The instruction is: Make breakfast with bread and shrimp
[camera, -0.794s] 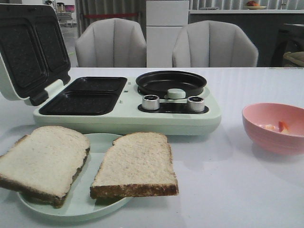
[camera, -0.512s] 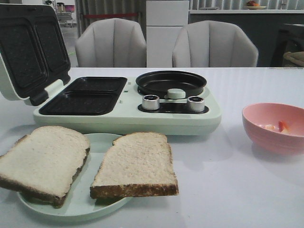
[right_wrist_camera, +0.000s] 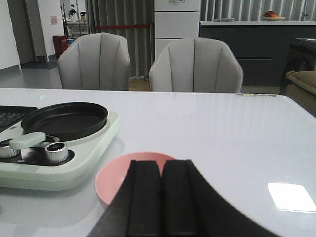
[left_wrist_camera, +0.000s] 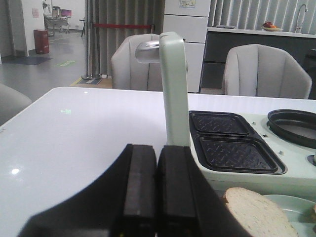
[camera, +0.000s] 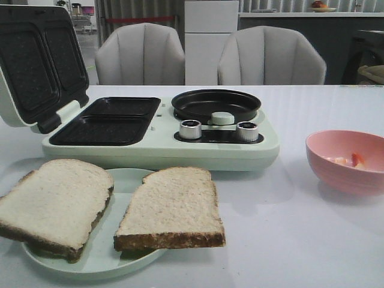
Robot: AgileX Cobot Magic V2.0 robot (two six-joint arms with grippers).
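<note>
We see the bread, two slices lying side by side on a pale green plate on the table. The shrimp sit in a pink bowl. A breakfast maker stands behind, lid open. Our left end effector and right end effector are both closed, empty.

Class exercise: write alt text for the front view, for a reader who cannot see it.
Two bread slices lie on a pale green plate in front of an open breakfast maker with empty grill wells and a round pan. A pink bowl holding shrimp sits to its right.
</note>
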